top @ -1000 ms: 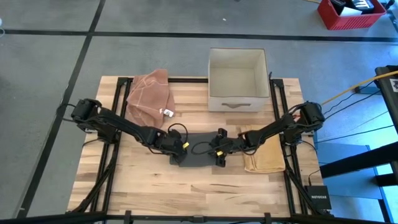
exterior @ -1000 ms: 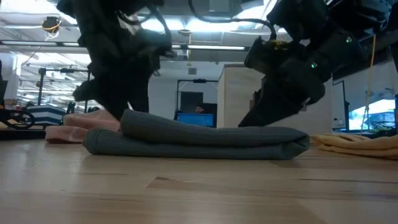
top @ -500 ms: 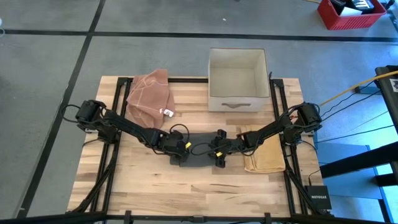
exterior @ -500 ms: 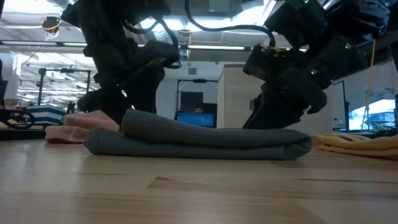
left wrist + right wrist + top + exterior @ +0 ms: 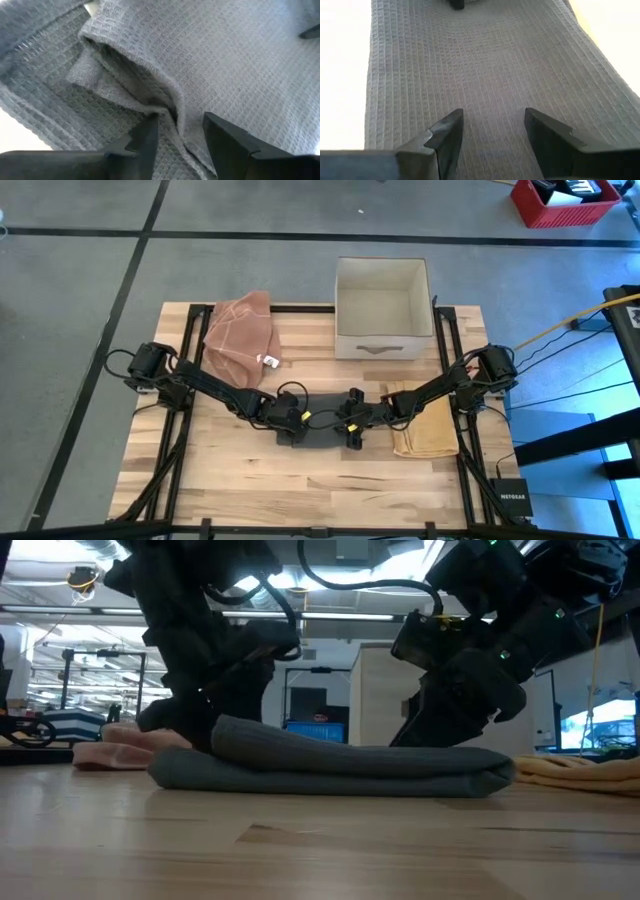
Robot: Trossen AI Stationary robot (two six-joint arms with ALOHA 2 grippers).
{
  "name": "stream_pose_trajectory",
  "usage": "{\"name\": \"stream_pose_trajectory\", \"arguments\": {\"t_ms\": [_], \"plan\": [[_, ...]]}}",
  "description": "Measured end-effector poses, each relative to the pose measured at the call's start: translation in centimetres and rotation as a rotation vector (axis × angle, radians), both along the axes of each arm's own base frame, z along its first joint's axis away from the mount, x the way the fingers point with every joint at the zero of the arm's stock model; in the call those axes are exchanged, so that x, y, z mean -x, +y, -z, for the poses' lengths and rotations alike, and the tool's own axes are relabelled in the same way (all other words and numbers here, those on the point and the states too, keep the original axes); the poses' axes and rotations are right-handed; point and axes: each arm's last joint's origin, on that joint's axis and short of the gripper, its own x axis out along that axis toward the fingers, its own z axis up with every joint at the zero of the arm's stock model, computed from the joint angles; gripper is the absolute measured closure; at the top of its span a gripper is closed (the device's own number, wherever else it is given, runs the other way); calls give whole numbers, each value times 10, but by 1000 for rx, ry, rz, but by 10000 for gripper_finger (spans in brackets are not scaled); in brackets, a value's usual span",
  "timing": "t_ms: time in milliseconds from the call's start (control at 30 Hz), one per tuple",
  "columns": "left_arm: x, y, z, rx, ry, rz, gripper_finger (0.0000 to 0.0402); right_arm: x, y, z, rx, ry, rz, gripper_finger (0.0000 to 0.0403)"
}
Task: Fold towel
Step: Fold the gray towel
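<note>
We see the left gripper [image 5: 179, 131] with its two fingers partly apart, and a raised fold of the one gray towel [image 5: 322, 426] sits between them. The right gripper [image 5: 492, 131] has its fingers apart too, low over the flat towel right under it, gripping nothing we can see. Beyond the left gripper lies one pink cloth [image 5: 241, 334], one yellow cloth [image 5: 425, 425] lies to the right of the right gripper, and one white box [image 5: 383, 308] stands farther off.

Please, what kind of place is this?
Probably a robotics lab or workshop: a wooden table on a black frame stands on a grey concrete floor marked with tape lines, and computer screens show in the open room behind.
</note>
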Motion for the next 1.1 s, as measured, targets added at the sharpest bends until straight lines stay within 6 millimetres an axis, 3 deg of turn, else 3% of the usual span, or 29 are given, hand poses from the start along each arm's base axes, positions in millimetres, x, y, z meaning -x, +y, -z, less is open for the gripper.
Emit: {"name": "stream_pose_trajectory", "arguments": {"t_ms": [100,333,700,1100], "plan": [[0,0,-1,-19,-6,17,282,0,0,0,0,1,-1,187],[2,1,-12,-62,-27,70,391,1,0,-2,-5,7,-7,187],[13,5,-56,-128,71,76,400,5,-1,-19,-12,-22,-8,187],[38,12,-53,-163,366,64,401,5,-1,-19,-15,-20,-10,187]]}}
